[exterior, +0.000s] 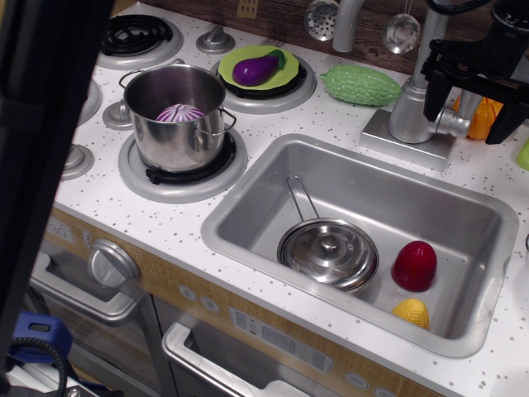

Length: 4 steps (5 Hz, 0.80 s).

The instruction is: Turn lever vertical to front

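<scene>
The matte metal tap body (410,106) stands on its square base (405,142) behind the sink. A stubby side joint (453,125) sticks out to its right. The lever (468,105) rises roughly upright from that joint as a short silver-grey paddle, partly hidden by the gripper. My black gripper (469,112) comes down from the upper right and straddles the lever, one finger (435,95) by the tap body and the other finger (505,124) to the right. The jaws stand apart and I cannot see either pad touching the lever.
A steel sink (248,207) holds a lidded pan (328,252), a red piece (414,265) and a yellow piece (411,313). A green gourd (360,85) lies left of the tap, an orange item (483,118) behind the gripper. A pot (178,116) and eggplant (257,68) sit on burners. A dark blurred post (41,149) fills the left.
</scene>
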Each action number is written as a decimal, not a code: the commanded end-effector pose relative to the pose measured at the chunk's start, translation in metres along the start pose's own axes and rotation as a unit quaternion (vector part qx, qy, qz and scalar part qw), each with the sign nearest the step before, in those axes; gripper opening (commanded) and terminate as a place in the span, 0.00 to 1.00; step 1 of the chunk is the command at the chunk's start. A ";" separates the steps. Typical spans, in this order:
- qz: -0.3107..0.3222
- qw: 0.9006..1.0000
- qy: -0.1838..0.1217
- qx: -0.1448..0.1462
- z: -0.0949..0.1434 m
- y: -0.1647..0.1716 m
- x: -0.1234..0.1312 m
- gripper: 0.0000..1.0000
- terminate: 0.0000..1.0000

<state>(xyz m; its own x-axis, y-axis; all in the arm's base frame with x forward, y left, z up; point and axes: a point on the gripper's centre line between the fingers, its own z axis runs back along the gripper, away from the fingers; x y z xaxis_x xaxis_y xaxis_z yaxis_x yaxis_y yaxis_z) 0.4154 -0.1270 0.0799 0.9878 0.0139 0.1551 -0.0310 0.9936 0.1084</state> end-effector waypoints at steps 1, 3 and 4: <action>0.000 1.000 0.000 0.000 0.000 0.000 0.000 1.00 0.00; -0.008 0.999 -0.013 0.039 0.022 0.005 0.021 1.00 0.00; -0.010 0.995 -0.094 0.029 0.029 0.004 0.030 1.00 0.00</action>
<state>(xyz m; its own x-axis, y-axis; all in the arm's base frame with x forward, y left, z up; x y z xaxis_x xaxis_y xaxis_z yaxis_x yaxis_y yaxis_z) 0.4406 -0.1234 0.0605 0.9654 -0.0556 0.2548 -0.0001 0.9769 0.2137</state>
